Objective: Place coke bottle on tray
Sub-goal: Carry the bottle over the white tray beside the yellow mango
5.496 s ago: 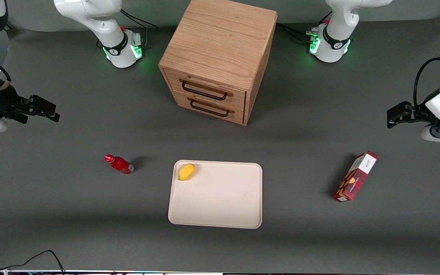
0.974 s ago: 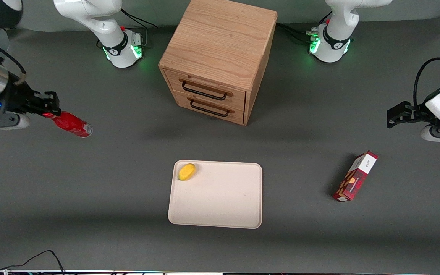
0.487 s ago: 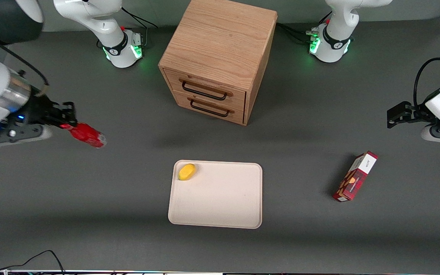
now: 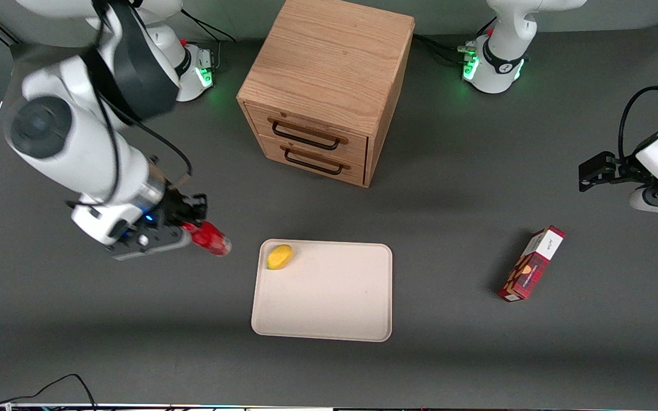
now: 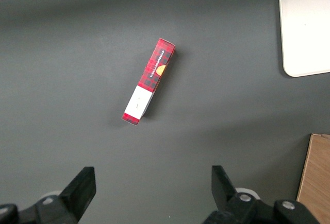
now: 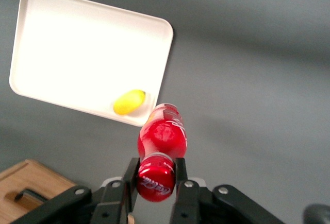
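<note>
1. The right arm's black two-finger gripper was clamped on the neck, just under the cap, of the small red plastic coke bottle – held clear of the table.
2. The bottle hung beside the large cream-white rectangular tray, near the tray corner where the yellow lemon-shaped object lay, not yet above the tray.
3. Its long axis ran from the gripper out toward the tray, base leading.
4. Judgement – the tray lay straight ahead of the bottle's base, toward the parked arm's end of the table; the carry needed continuing along that axis, clear of the lemon-shaped object, before lowering.
5. The red plaid box lay well apart from the tray.
</note>
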Motion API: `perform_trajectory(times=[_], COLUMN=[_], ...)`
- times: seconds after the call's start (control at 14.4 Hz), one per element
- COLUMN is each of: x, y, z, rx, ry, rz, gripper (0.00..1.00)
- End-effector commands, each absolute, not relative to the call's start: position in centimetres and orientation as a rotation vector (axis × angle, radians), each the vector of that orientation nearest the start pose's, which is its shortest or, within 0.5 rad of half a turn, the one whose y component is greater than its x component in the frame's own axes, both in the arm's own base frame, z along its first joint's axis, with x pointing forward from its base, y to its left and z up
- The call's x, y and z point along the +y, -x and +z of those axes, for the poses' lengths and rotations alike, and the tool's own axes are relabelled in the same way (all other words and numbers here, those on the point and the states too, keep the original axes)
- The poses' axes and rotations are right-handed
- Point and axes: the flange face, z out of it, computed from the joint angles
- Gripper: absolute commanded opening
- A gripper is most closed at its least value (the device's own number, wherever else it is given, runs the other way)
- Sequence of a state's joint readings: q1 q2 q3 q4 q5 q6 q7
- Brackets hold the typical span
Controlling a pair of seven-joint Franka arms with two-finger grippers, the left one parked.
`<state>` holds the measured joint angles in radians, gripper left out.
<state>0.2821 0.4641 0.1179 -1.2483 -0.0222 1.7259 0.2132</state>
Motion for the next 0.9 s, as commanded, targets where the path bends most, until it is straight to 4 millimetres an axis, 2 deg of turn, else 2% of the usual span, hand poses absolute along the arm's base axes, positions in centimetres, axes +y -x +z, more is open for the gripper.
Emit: perform_trajectory(times=[0.0,0.07,0.21,0.49,0.83], x=[28.0,29.3,30.5,30.6,30.4], y=[-67.3,-67.6,-68.5,-70.3,-71.3], z=[45.1,43.5,41.2,38.3,35.2], rx=[-0.272,-0.289,-0.300,-0.282,-0.277], ry=[3.062,3.059,3.049,3.029,3.030], rz=[-0.041,-0.068,-0.126,-0.193,-0.231], gripper=[0.00,0.00,0.00,0.00,0.00])
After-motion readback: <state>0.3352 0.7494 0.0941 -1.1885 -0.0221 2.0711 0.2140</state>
